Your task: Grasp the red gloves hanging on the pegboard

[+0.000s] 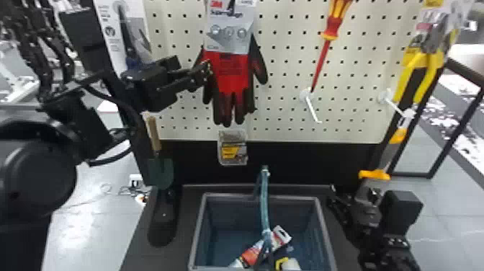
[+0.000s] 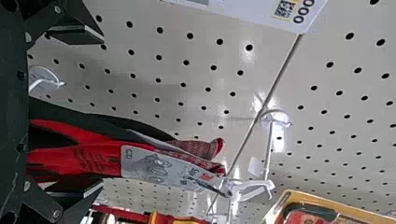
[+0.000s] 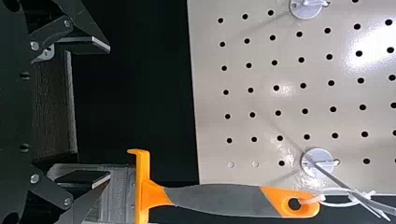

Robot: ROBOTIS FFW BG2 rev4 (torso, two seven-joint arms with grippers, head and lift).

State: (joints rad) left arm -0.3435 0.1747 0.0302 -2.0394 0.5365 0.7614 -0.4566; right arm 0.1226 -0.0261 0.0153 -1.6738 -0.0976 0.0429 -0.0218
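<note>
The red gloves (image 1: 230,77) hang on the pegboard (image 1: 353,79) from a hook at the top, under a printed card (image 1: 228,34). Their black fingertips point down. They sit in the upper middle of the board, left of a red and yellow screwdriver (image 1: 328,39).

The left gripper (image 1: 206,72) is raised at the gloves' left edge, level with the red palm. In the left wrist view its fingers (image 2: 77,30) stand wide apart, with the gloves lying in the gap between them. One finger is close to the gloves' edge and the other is well apart from them. They are not closed on the gloves.

Just below the gloves a small clear packet (image 1: 232,147) hangs at the board's lower edge. To the left of the gloves hangs another carded tool (image 1: 126,36), partly behind the left arm, and below it a small trowel (image 1: 157,158). Yellow pliers (image 1: 421,61) hang at the board's far right.

The right gripper (image 3: 109,111) is low at the right, near the board's lower right corner. Its fingers are partly open with nothing between them. It faces a scraper (image 3: 224,200) with an orange and grey handle, tied by a white loop to a hook.

Below the board a grey bin (image 1: 200,230) sits on the black tabletop (image 1: 144,252). The bin has a teal handle over it and holds a few small packets.
</note>
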